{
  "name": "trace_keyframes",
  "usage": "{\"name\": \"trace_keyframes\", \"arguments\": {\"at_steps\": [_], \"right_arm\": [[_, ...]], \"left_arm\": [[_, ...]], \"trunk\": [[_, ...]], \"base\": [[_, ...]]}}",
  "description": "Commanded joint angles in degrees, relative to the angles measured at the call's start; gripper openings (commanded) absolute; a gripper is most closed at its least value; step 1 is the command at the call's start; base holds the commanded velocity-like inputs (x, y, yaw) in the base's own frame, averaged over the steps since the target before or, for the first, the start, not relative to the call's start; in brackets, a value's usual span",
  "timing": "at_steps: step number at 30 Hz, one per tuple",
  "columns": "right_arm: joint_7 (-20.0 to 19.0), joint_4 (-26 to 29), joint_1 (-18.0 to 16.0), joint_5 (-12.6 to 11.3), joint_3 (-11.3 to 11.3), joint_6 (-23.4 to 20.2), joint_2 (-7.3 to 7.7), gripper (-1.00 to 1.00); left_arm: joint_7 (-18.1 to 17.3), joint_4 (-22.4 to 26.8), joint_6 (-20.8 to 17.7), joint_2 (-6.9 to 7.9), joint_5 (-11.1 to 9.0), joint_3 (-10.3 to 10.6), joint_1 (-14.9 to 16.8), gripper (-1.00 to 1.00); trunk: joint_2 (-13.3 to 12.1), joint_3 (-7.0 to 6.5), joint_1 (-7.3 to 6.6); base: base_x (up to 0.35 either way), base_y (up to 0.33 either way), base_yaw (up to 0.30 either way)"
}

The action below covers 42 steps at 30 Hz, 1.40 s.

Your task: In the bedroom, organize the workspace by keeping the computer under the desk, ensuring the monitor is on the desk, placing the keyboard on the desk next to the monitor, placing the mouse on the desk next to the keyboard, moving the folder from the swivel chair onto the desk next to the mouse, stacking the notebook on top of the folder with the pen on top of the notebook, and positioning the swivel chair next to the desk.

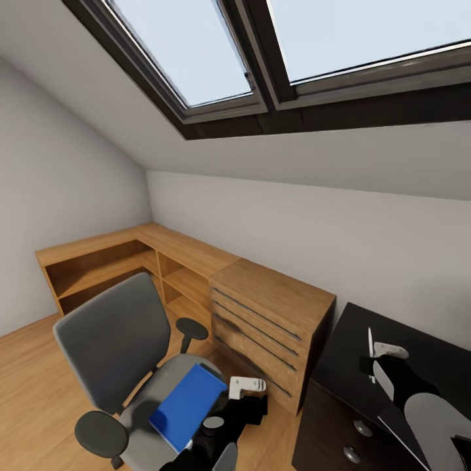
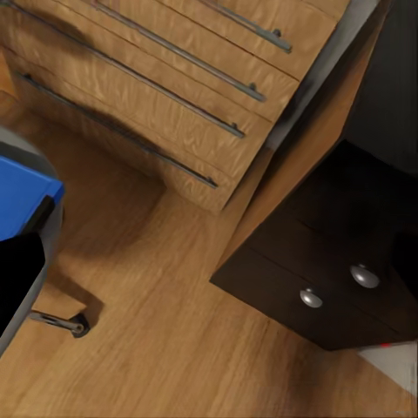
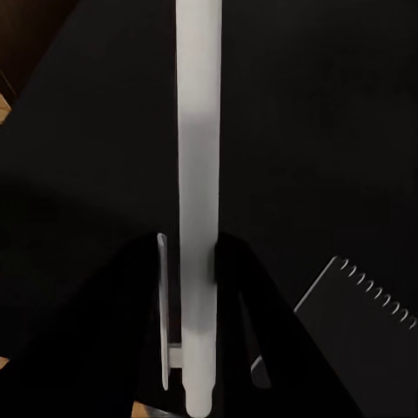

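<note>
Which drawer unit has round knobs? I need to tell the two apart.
The dark drawer unit under the black desk; the oak drawer unit beside it has long bar handles.

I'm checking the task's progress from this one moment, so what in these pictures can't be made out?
- The desk: head view, cut off by the right and lower edges.
- The folder: left wrist view shows a blue corner; the rest lies beyond the edge.
- The notebook: right wrist view, cut by the edge, dark on dark.
- The right hand: clamps a white rod, possibly the pen.
- The left hand: head view, too small to judge.
</note>
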State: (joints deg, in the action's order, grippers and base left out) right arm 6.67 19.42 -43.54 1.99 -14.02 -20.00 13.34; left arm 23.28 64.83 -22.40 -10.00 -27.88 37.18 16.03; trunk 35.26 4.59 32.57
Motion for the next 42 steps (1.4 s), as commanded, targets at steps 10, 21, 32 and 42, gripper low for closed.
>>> {"name": "trace_keyframes", "arguments": {"at_steps": [10, 21, 32, 42], "right_arm": [[0.18, -1.09, -0.05, 0.23, -0.30, 0.37, 0.01, -1.00], [0.08, -1.14, -0.05, 0.09, -0.30, 0.19, -0.07, -1.00], [-4.37, -0.96, -0.06, -5.28, -0.65, -0.63, 0.91, -1.00], [-4.87, -0.88, -0.05, -6.78, -0.66, -1.31, 1.01, -1.00]], "left_arm": [[2.75, 4.59, -0.27, 0.91, -2.73, 0.31, 0.06, 1.00], [7.70, 4.69, -0.23, 0.90, -3.05, 0.66, 0.06, 1.00], [7.75, 4.64, -0.23, 0.86, -3.14, 0.87, 0.06, 1.00], [7.75, 4.61, -0.19, 0.86, -3.14, 1.05, 0.06, 1.00]], "trunk": [[3.31, 1.55, 1.78], [7.72, 3.52, 4.20], [12.13, 5.50, 6.61], [16.14, 7.29, 8.81]], "base": [[0.000, -0.001, 0.000], [0.000, 0.000, 0.000], [0.000, 0.000, 0.000], [0.000, 0.000, 0.000]]}}
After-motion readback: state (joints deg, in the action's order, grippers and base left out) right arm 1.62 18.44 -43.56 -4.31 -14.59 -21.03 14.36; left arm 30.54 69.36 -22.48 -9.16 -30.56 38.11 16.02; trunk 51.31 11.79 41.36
